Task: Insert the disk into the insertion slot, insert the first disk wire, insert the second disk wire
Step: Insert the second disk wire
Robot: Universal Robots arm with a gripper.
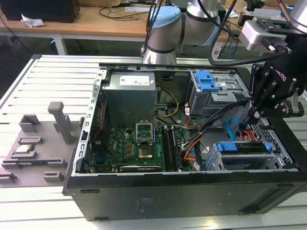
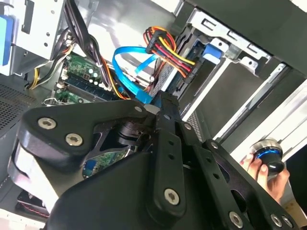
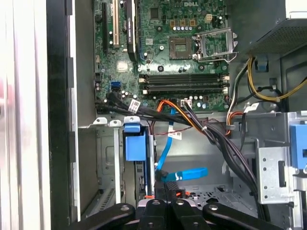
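The disk (image 1: 242, 147), in its blue carrier (image 3: 134, 143), sits inside the insertion slot (image 3: 106, 160), a perforated silver cage at the case's front corner on the exterior view's right. A bundle of red, yellow and black wires (image 2: 169, 53) ends in a connector at the disk's rear end. A flat blue wire (image 3: 162, 154) loops down to a black connector right at my fingertips. My gripper (image 3: 164, 186) hangs over the disk's rear end with its fingers close together on that connector. In the second wrist view the blue wire (image 2: 130, 72) ends beside my gripper (image 2: 162, 103).
The open computer case (image 1: 158, 199) lies on a slatted metal table (image 1: 53, 81). A taller grey bay with a blue latch (image 1: 209, 82) stands behind the slot. The motherboard (image 1: 139, 146) and black cable bundles (image 3: 218, 143) are nearby. A hand (image 2: 268, 175) holds a knob at the table's edge.
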